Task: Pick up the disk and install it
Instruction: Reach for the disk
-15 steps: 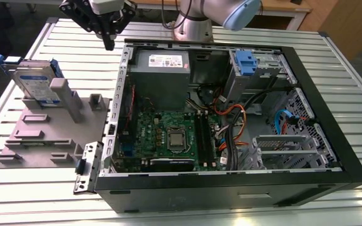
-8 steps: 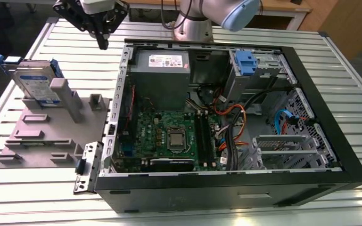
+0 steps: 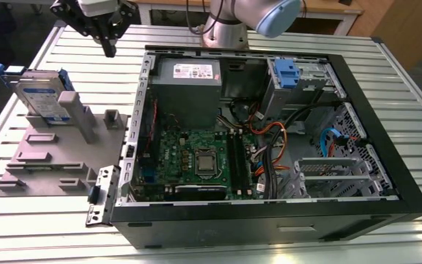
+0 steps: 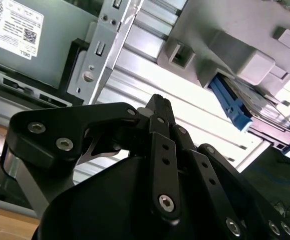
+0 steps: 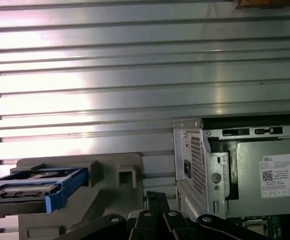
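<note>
The arm (image 3: 270,14) reaches from its base behind the computer case (image 3: 387,137) across to the exterior view's left. Its wrist is turned so that the pincer (image 3: 109,52) points down at the worktop (image 3: 42,220). The pincer hangs in the air above the far left part of the worktop, just off the case's far left corner. Its black fingers are pressed together with nothing between them, as both wrist views show (image 4: 158,101) (image 5: 152,196).

The disk (image 3: 42,99) stands on edge in a grey holder (image 3: 57,159) at the exterior view's left, beside the case and nearer the camera than the pincer. Its white-and-blue label faces outward and its blue carrier frame shows at the edges. The pincer is near the disk but does not touch it. In the second wrist view the disk's blue frame (image 4: 232,107) sticks out from the grey holder (image 4: 224,45) beyond the fingertips. In the first wrist view the disk (image 5: 35,187) sits in the holder (image 5: 120,175) beside the case's perforated metal corner.

The case lies open on its side, showing a green motherboard (image 3: 196,154), a grey power supply (image 3: 187,82) with a white label, loose cables and a blue-fronted drive bay (image 3: 284,74). The worktop is made of ribbed aluminium slats. Wooden furniture (image 3: 394,22) stands behind it.
</note>
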Motion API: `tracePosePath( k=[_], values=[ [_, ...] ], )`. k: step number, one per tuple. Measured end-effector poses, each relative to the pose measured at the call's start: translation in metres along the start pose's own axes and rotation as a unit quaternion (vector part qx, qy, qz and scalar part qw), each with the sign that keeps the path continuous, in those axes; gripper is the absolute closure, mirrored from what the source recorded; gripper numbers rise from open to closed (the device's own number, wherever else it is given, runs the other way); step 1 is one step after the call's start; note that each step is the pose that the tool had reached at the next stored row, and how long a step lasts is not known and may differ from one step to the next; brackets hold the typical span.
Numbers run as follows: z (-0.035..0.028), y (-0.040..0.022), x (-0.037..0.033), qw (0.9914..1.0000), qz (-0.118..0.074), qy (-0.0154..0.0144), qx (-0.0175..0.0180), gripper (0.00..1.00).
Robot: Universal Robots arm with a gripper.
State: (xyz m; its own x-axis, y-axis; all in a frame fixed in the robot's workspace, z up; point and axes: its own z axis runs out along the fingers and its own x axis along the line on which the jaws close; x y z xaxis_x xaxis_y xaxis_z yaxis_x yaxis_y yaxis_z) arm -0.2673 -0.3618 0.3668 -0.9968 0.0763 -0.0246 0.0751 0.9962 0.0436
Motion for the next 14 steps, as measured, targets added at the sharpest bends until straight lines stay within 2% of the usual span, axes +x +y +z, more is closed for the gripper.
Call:
tracePosePath(
  k=[5,14],
  values=[
    [0.0024,0.0021,0.0141,1.0,0.0,0.0,0.0,0.89],
    [0.0048,0.0009,0.0435,1.0,0.0,0.0,0.0,0.89]
  ],
)
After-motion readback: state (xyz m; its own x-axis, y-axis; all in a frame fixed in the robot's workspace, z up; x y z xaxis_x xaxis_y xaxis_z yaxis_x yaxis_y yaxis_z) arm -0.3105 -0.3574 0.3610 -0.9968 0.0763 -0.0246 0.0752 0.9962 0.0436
